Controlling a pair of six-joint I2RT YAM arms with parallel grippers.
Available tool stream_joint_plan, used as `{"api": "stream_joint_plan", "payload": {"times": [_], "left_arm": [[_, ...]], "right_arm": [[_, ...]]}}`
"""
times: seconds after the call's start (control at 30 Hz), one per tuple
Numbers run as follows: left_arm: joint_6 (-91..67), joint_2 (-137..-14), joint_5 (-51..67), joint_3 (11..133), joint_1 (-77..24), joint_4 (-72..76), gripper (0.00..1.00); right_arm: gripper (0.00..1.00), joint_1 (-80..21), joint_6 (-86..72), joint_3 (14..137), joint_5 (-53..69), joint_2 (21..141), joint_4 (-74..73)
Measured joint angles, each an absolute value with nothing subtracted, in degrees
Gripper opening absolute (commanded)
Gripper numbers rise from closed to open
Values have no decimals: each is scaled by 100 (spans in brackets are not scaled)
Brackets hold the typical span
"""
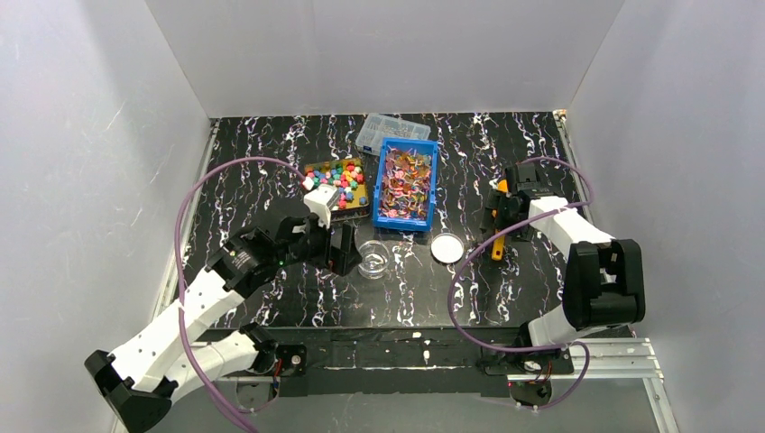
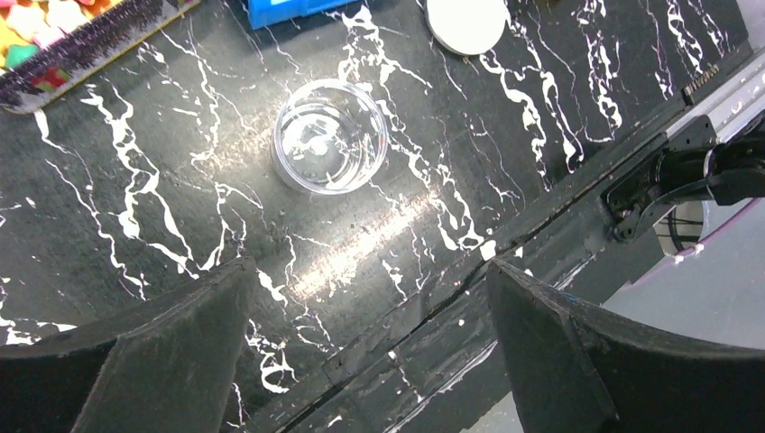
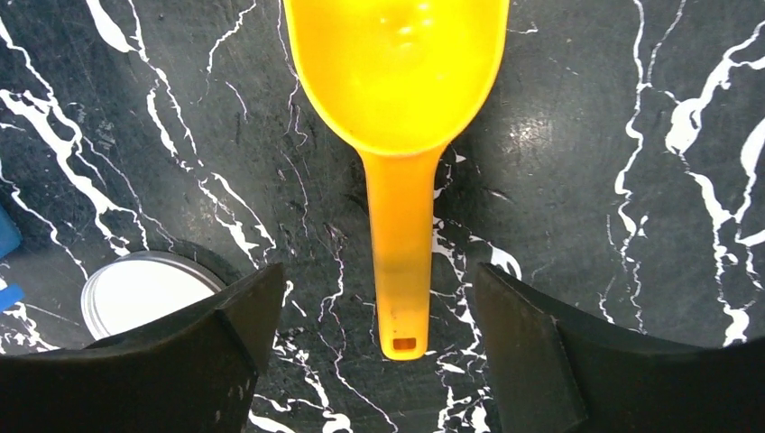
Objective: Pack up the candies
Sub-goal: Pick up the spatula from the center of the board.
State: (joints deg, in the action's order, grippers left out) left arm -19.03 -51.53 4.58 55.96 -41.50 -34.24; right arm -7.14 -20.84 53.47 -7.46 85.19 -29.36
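The left end effector [image 2: 370, 271] hangs released over the bench [image 1: 397, 307], gripping nothing, with the clear cup [image 2: 330, 135] just ahead of its spread fingers. The cup looks light, so a low or skewed approach could knock it over or slide it away instead of catching it. Glare on its wall also makes it hard to say whether it holds anything, though it looks empty.

Behind it, the chunky candies [image 1: 336, 178] lie in a tray [image 2: 90, 47]. The left wrist covers part of that tray from above, and the wrist view cuts it off at the corner. The wrapped candies [image 1: 404, 185] fill the blue bin [image 1: 431, 185] just to the right. None seems to have been packed yet.

The white lid [image 1: 447, 247] lies flat between the cup and the scoop [image 3: 401, 253].

The right end effector [image 3: 374, 293] is also released, with its fingers on either side of the scoop's thin handle and not touching it. The handle lies flat on the bench (a poor shape to pinch), so the fingers could close above it, or skid and spin the scoop. The lid sits close to the left-hand finger and could get nudged. A heaped scoop would likely shed sweets over the cup's narrow mouth. The scoop's bowl runs off the top of the wrist view, and from above the arm hides most of it.
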Motion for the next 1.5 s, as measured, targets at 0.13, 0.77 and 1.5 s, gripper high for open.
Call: {"api": "stream_joint_plan", "payload": {"times": [0.13,0.77,1.5], "left_arm": [[-1905,-4995,622,5325,-4150,-3380,98],[-1933,-4665,985,4915,-4150,-3299,98],[-2176,-4687,639,4912,-4150,-3299,98]], "right_arm": [[78,-714,-2084,5347,-727,8772,-2836],[16,-707,-2106,5400,-908,9349,-2436],[1,-869,-1916,5819,-493,8079,-2934]]}}
